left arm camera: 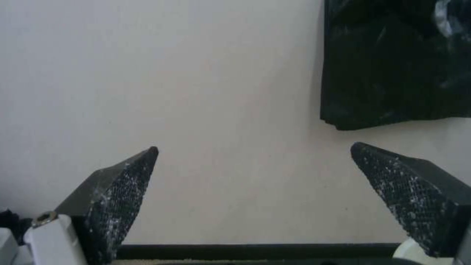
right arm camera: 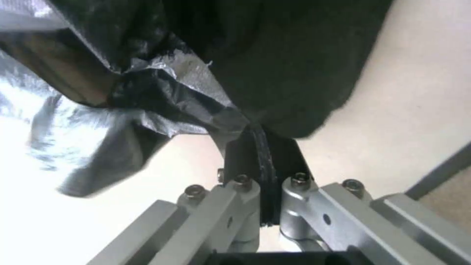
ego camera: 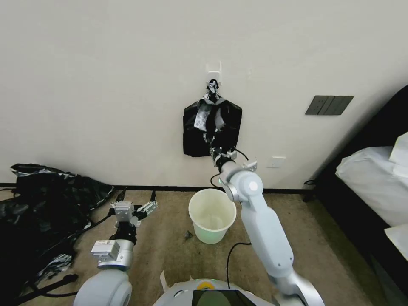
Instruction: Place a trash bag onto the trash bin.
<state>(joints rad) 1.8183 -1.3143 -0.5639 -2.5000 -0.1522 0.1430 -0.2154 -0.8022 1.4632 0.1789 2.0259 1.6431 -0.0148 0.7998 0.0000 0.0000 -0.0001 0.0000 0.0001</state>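
Right, my right gripper (ego camera: 211,149) is up at the wall, pads pinched tight on the trash bag (ego camera: 209,114) hanging in front of the black stack of bags (ego camera: 231,127) on the hook (ego camera: 213,80). Trash bin (ego camera: 212,215) stands on the floor just below. My left gripper (ego camera: 137,197) hovers higher up, off to its left, fingers spread wide, holding nothing.

A bedroom at home: carpeted floor (ego camera: 170,238), bed with white bedding (ego camera: 369,178), wall switches (ego camera: 328,105).
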